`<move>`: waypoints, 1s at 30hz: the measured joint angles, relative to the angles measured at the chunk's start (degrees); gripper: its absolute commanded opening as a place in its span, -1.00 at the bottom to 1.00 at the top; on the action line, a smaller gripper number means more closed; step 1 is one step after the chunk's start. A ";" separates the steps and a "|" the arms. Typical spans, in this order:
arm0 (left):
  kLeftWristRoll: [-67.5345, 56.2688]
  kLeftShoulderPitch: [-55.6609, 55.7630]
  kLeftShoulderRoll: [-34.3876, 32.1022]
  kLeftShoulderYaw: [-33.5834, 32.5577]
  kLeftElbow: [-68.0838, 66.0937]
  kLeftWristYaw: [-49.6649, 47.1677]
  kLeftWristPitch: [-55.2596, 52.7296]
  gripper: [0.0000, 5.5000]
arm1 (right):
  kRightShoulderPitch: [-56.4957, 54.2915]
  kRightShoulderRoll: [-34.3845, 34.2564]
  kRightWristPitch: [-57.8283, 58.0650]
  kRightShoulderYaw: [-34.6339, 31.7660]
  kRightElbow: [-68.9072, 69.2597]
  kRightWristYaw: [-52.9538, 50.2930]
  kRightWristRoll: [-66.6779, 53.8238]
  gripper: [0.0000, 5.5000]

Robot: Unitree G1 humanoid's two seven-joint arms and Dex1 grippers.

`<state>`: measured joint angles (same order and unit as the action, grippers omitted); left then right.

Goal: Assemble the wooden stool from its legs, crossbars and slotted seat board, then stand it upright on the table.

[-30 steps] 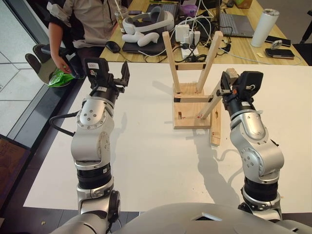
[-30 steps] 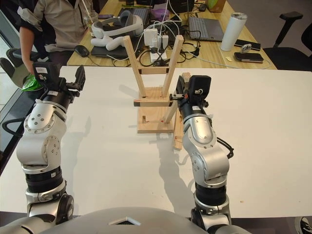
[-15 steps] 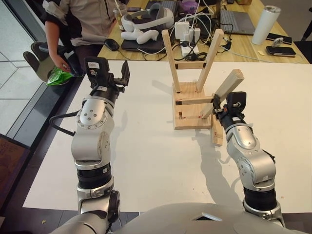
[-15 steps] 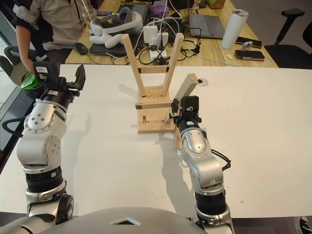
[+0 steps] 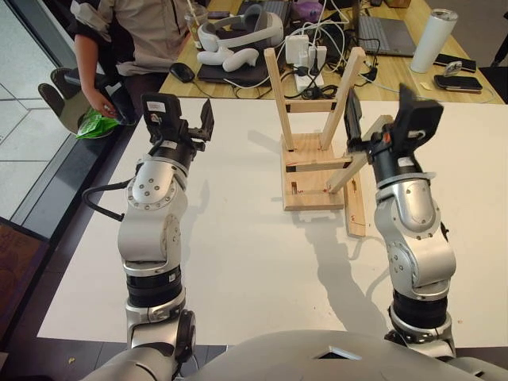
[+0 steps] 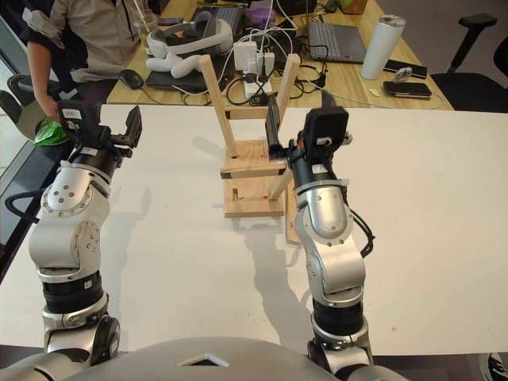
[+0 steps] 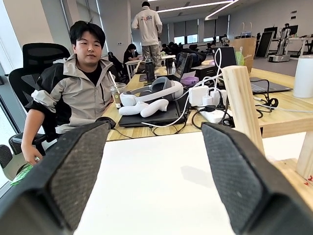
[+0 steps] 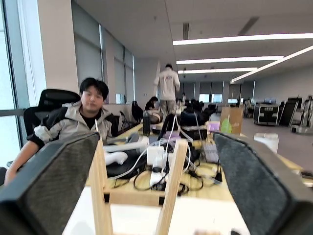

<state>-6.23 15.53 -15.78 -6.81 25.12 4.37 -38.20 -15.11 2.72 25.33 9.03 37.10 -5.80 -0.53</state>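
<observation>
- Left arm: rounded silver-grey metal housings stacked in segments, split by black bands
- A round cap on it carries a ring of small dark screws (set flush with the face)
- A black cable loops out from its side
- Left pincer: black, with a white label on its housing
- Right arm: the same silver shells and black rings
- Right pincer: black, with small orange-red marks at its base
- Finger pads: dark grey, rough-grained
</observation>
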 measured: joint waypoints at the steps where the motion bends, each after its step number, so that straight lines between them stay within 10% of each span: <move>1: 0.15 -0.22 -0.13 0.29 -0.75 0.19 -0.78 0.26 | -1.51 0.18 -0.27 0.31 1.02 0.01 1.31 0.56; 6: 0.93 -0.58 -0.88 1.08 -1.31 0.89 -1.66 0.26 | -6.38 0.07 0.70 -1.54 3.12 -1.41 5.84 0.56; 12: 1.22 -1.86 -1.54 0.47 -0.92 1.14 -2.28 0.26 | -2.56 -2.83 19.94 -21.09 9.40 -4.75 1.64 0.56; 19: 1.40 -3.98 -1.34 -0.80 1.86 0.05 -3.35 0.26 | 28.73 0.26 47.37 -18.47 18.45 9.19 -12.06 0.56; 30: 1.44 -3.75 -0.49 0.23 1.73 -0.13 -3.57 0.26 | 17.33 3.84 55.20 -15.09 11.16 8.16 -11.39 0.56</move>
<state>-4.79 11.78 -16.28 -6.57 26.85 4.24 -41.77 2.22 6.56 80.53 -6.07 48.25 2.36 -11.92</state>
